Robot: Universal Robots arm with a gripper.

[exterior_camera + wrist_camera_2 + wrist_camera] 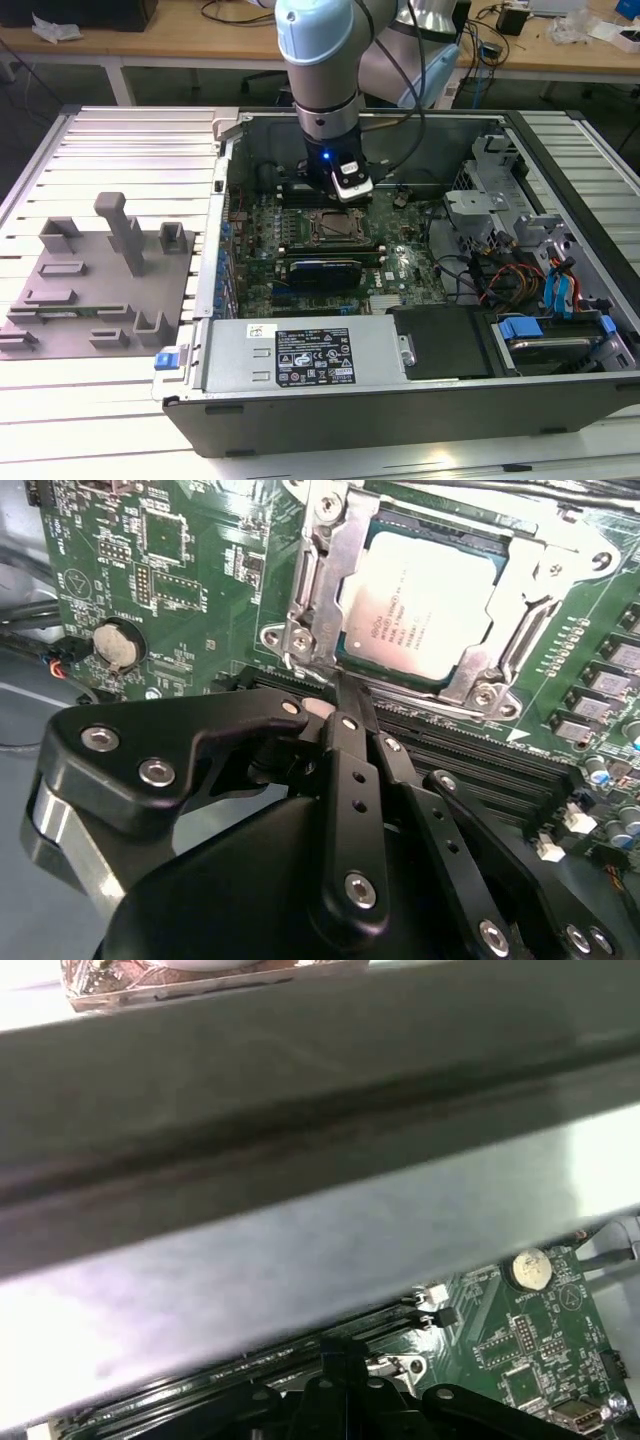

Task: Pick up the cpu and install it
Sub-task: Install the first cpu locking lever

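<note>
The cpu — a flat square chip with a dull silver metal top — lies inside the socket on the green motherboard, with a shiny steel frame around it. The black end effector (matte plastic links with round silver screws) hangs just beside the socket's edge; its two thin fingers are pressed together and carry nothing. In the exterior view the arm reaches down into the open computer case, which sits on a ribbed metal tabletop.
</note>
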